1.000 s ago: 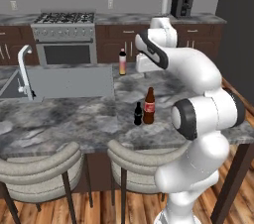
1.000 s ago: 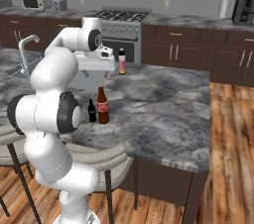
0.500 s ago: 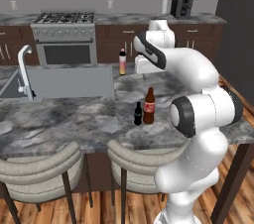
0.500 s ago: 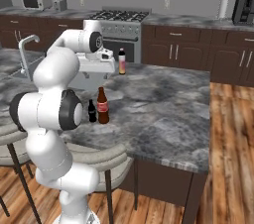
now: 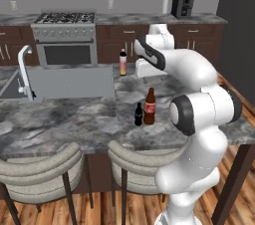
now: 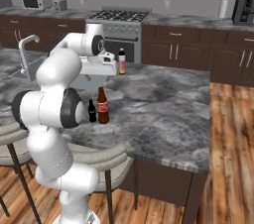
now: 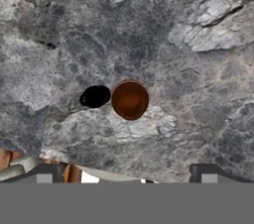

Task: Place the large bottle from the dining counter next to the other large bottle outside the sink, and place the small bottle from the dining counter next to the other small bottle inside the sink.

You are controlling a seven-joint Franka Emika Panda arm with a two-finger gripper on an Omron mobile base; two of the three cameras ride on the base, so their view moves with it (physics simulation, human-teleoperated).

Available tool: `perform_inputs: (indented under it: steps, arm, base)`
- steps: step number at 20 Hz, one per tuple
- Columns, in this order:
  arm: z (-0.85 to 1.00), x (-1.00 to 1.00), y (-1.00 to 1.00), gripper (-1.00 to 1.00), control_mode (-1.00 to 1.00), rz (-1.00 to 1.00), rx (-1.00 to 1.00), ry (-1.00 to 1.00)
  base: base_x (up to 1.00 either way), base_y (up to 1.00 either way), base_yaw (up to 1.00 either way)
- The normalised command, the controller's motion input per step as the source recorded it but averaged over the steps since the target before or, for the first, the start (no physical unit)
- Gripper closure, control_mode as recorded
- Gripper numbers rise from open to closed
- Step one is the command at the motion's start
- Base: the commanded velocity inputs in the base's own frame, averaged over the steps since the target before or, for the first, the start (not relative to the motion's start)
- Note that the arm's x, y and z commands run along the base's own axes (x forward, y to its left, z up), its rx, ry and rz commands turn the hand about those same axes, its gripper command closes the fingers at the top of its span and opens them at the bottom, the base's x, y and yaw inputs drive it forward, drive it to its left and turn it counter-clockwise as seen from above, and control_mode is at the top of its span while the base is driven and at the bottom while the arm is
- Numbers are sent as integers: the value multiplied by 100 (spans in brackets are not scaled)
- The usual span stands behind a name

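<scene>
Hand view: small bottle [image 7: 95,96] touches large bottle [image 7: 130,99] on marbled counter [image 7: 198,84].

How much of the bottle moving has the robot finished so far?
Nothing looks done yet. The large cola bottle and the small dark bottle stand side by side on the dining counter. The gripper hangs open above them, holding nothing. Left to do: carry the large one over beside the pale bottle outside the sink, then put the small one inside the sink.
</scene>
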Motion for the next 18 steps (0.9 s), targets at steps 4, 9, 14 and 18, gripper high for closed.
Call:
perform_inputs:
  steps: [4,9,14,18]
  arm:
    - [-19,31,0,-100,-100,0,0,0]
    - [-15,36,1,-100,-100,0,0,0]
    - [-15,19,0,-100,-100,0,0,2]
    - [-9,-5,2,-100,-100,0,0,5]
  base:
    - [0,0,0]
    - [0,0,0]
    - [0,0,0]
    - [0,0,0]
